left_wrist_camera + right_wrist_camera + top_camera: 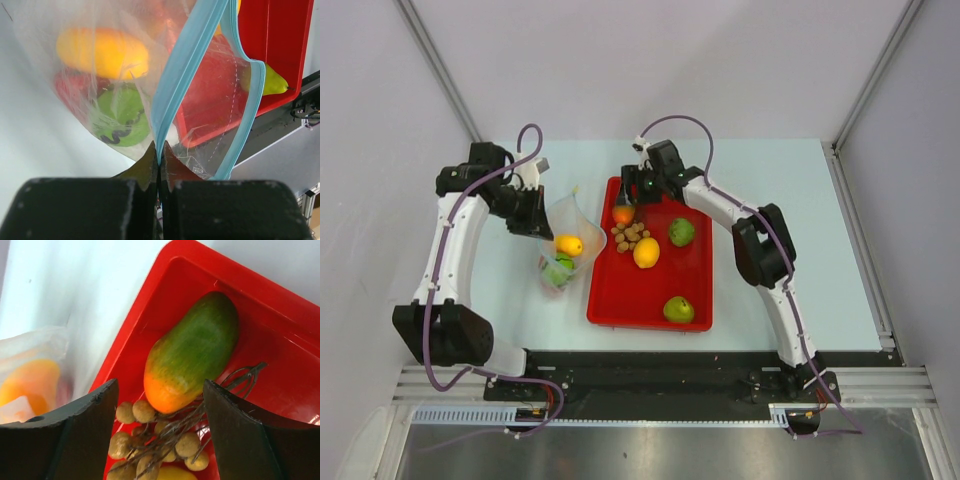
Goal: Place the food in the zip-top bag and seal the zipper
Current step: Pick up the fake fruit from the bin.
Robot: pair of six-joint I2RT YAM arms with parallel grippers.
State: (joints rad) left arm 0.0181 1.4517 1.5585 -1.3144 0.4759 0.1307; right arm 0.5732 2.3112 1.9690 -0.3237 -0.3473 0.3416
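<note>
The zipper (180, 65) is clamped by the left tool (159, 150), left of the red tray (620, 300). The right tool (160, 387) is held apart above a mango (197, 347) inside it.

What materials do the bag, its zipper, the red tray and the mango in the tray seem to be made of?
The bag: thin, clear plastic film, glossy and creased. The zipper: thicker light-blue plastic strip, matte. The red tray: rigid glossy plastic, with bright highlights. The mango: probably painted plastic or foam; matte, with streaky colour.
</note>
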